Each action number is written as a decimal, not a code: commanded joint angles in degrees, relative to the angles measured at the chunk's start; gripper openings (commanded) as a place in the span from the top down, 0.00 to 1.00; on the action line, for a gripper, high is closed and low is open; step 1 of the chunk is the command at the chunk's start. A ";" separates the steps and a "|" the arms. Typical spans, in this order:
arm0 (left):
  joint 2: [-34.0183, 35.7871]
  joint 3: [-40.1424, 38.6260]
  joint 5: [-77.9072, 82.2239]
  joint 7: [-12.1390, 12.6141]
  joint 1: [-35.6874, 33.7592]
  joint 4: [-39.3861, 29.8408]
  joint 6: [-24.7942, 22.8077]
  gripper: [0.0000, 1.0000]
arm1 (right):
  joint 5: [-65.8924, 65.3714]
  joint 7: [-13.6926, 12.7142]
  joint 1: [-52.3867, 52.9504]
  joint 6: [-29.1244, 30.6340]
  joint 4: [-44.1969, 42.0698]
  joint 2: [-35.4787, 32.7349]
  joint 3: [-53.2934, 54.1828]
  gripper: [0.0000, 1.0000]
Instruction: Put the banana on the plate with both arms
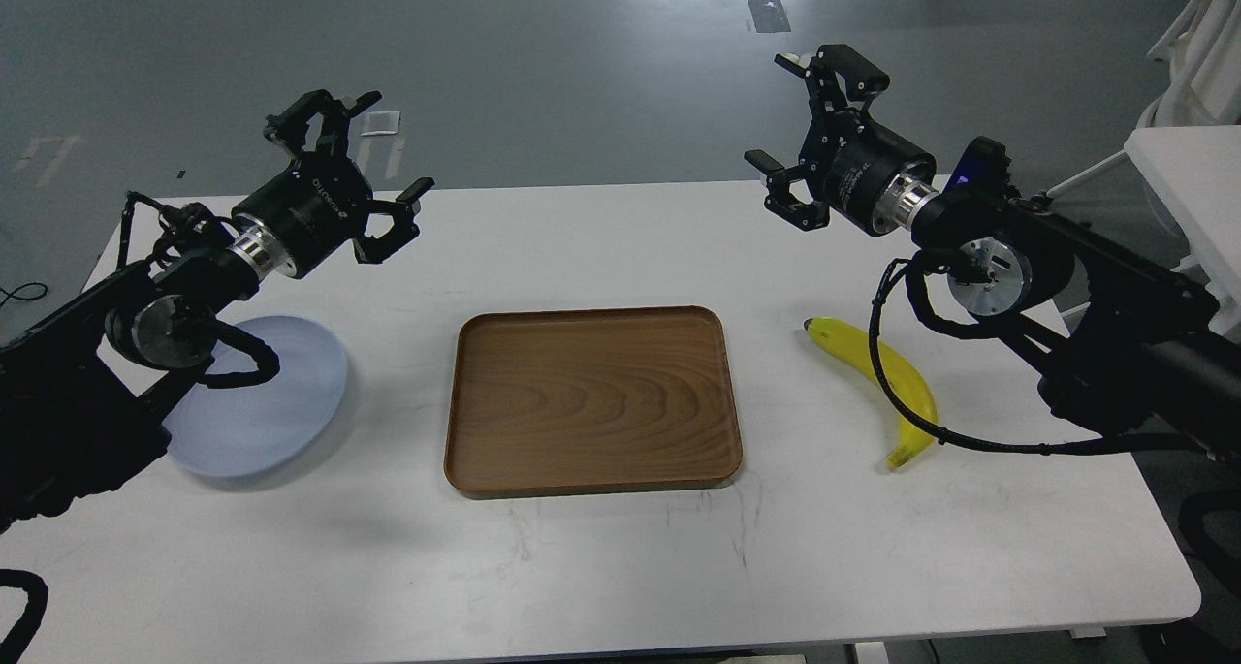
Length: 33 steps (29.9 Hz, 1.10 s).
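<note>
**Desk:** What is hidden or cut off in the head view?

**Photographer:** The left arm's elbow and looped cable cover the far-left part of the pale blue-grey plate [281,393]. A black cable from the right arm crosses the middle of the banana [877,381]. Both arms run out of frame at the side edges. A white table corner at far right is cropped.

**Desk:** Containers?

**Photographer:** The plate sits on the white table [620,567], below and toward the camera from the left gripper [364,174]; what shows of it holds nothing. The brown wooden tray [591,400], rounded corners and low rim, lies between the two sets of jaws and nearer the camera, also bare.

**Desk:** The banana?

**Photographer:** Bright yellow, curved, dark stem tip pointing toward the tray, lying flat on the table. It is below and nearer the camera than the right gripper [790,111], apart from it, and well apart from the plate, with the tray between them.

**Desk:** Jaws?

**Photographer:** Both sets spread wide, released, grasping nothing, raised above the table's far edge.
</note>
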 commanded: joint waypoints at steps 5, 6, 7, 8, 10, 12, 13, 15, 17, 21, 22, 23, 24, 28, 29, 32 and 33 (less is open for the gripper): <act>-1.14 -0.22 0.22 -0.11 -0.55 0.00 0.50 0.02 | 0.43 -0.89 -1.44 -0.77 -0.04 -0.07 0.72 0.00; -1.32 -0.05 0.31 0.06 -0.90 0.00 0.59 0.02 | 0.43 -0.89 -1.44 -0.77 -0.04 -0.07 0.81 0.00; -1.49 0.13 0.31 0.15 -1.08 0.00 0.68 0.02 | 0.43 -0.89 -1.44 -0.77 -0.04 -0.07 0.90 0.00; -1.58 0.22 0.31 0.15 -1.25 0.08 0.77 0.02 | 0.43 -0.89 -1.44 -0.77 0.05 -0.07 0.90 0.00; -2.37 0.13 0.31 0.06 -1.34 0.26 1.82 0.02 | 0.43 -0.89 -1.44 -0.77 0.05 -0.42 0.90 0.00; -2.55 -0.13 0.22 -0.02 -1.34 0.35 2.70 0.02 | 0.52 -0.89 -1.53 -0.77 0.05 -0.50 0.90 0.00; -2.55 -0.13 0.22 -0.02 -1.34 0.35 2.87 0.02 | 0.52 -0.89 -1.62 -0.77 0.05 -0.59 0.90 0.00; -2.55 -0.13 0.22 -0.02 -1.34 0.26 2.88 0.02 | 0.52 -0.89 -1.79 -0.77 0.14 -0.77 0.90 0.00; -2.55 -0.13 0.22 -0.02 -1.34 0.35 2.88 0.02 | 0.52 -0.89 -1.79 -0.77 0.14 -0.77 0.90 0.00; -2.55 -0.13 0.22 -0.02 -1.26 0.35 2.96 0.02 | 0.52 -0.89 -1.79 -0.77 0.05 -0.68 0.90 0.00; -2.55 -0.13 0.22 -0.02 -1.25 0.35 2.96 0.02 | 0.43 -0.89 -1.88 -0.77 0.05 -0.68 0.90 0.00; -2.46 -0.13 0.22 -0.02 -1.25 0.35 2.96 0.02 | 0.43 -0.89 -1.88 -0.77 0.05 -0.59 0.90 0.00; -2.46 -0.13 0.22 -0.02 -1.25 0.35 2.96 0.02 | 0.43 -0.89 -1.88 -0.77 0.05 -0.59 0.90 0.00; -2.46 -0.05 0.31 0.06 -1.25 0.44 2.96 0.02 | 0.43 -0.89 -1.88 -0.77 0.05 -0.59 0.90 0.00; -2.46 0.39 0.39 0.15 -1.25 0.52 2.96 0.02 | 0.43 -0.80 -1.88 -0.77 0.05 -0.51 0.90 0.00; -2.46 0.48 0.39 0.15 -1.25 0.52 2.88 0.02 | 0.43 -0.80 -1.79 -0.77 0.05 -0.42 0.90 0.00; -2.46 0.48 0.39 0.15 -1.25 0.52 2.88 0.02 | 0.43 -0.80 -1.79 -0.77 0.05 -0.50 0.90 0.00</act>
